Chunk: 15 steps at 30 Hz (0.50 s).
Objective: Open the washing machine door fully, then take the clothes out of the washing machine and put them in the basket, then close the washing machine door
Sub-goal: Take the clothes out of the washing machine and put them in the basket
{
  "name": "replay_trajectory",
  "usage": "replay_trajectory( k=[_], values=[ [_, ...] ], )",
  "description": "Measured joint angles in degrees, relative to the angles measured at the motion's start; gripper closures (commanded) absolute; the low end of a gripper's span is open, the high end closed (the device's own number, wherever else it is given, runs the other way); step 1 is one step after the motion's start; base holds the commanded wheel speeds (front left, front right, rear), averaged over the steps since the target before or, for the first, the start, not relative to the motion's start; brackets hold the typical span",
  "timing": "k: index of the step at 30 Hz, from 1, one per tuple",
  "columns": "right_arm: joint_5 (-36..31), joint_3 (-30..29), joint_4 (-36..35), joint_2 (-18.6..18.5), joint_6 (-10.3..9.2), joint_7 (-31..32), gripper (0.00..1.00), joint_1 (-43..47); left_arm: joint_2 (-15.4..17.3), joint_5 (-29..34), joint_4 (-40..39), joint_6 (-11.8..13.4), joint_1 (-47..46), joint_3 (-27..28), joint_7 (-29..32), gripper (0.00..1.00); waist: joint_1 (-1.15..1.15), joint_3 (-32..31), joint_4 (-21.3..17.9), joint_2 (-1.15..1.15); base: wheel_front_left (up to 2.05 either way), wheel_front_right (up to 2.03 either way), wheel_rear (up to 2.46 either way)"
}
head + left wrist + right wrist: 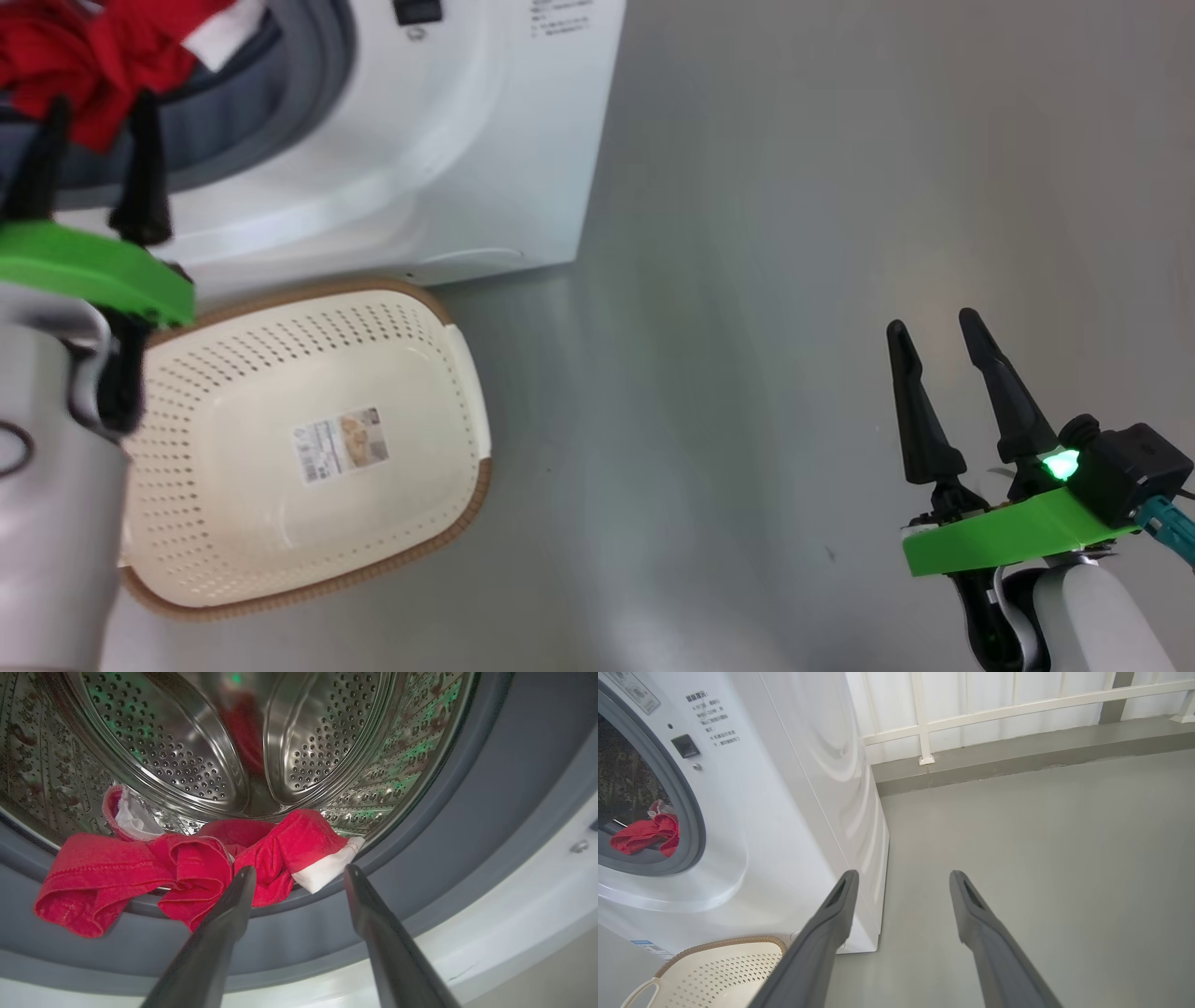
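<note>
Now the left gripper points at the clothes, fingers spread, empty.

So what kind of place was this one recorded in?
Probably a home laundry spot, perhaps a balcony or utility area: a white front-loading washing machine stands on a bare grey floor, a white railing runs behind it, and a cream basket sits in front.
</note>
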Motion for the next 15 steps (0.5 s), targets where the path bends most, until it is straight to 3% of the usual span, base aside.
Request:
replay_trajectory(
  k=[15],
  values=[
    [0.1,1.3,-1.7,0.0,0.0,-0.2,0.0,-3.3,6.2,0.9,9.2,0.0,-13.1,-0.4,0.0,0.0,0.0,8.3,-4.4,0.0,0.0,0.0,0.0]
  ],
)
